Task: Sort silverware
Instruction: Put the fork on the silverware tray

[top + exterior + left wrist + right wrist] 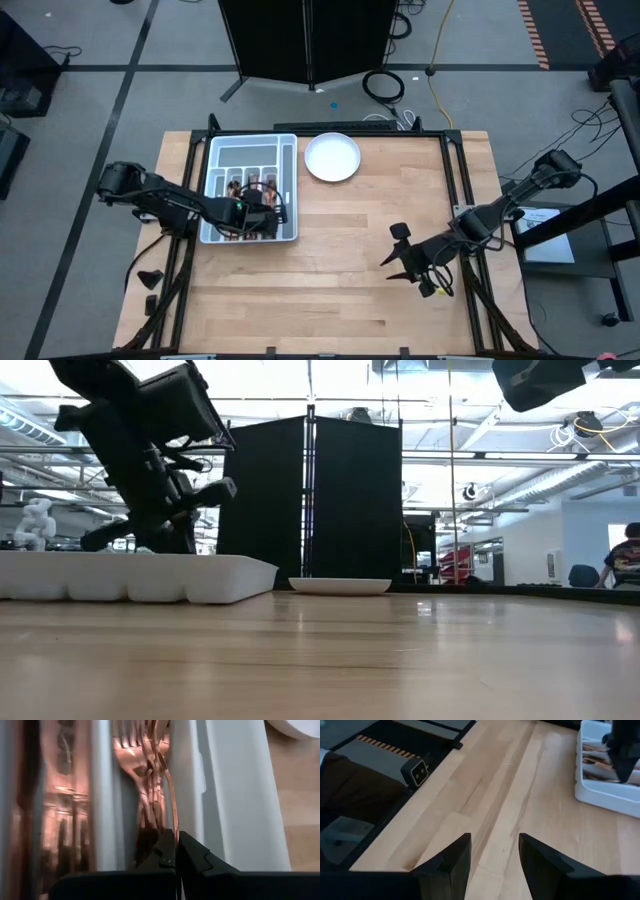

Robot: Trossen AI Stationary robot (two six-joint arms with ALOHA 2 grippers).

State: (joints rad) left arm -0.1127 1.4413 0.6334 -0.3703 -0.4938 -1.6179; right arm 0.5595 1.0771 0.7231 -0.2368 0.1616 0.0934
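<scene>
The grey compartmented tray (290, 190) stands at the table's far left and holds copper silverware (255, 188). In the left wrist view, stacked forks (142, 775) lie in one compartment and more copper pieces (55, 815) in the compartment beside it. My left gripper (176, 851) reaches down into the tray (150, 578) and is shut on a slim copper piece. My right gripper (492, 855) hangs open over bare wood at the table's right (397, 252), with nothing between its fingers. My left gripper pinches one end of a slim copper piece (173, 822), seen edge-on, between its two fingertips. The fingers slant down from the table's left side and run along the piece. The piece stretches away from the fingers over the stacked forks. I cannot tell whether its far end rests on them.
A white round plate (332, 157) sits just right of the tray at the far edge, and shows in the low view (340, 586) too. Open wooden tabletop (330, 280) stretches between the two arms. A black metal frame (460, 180) borders the table.
</scene>
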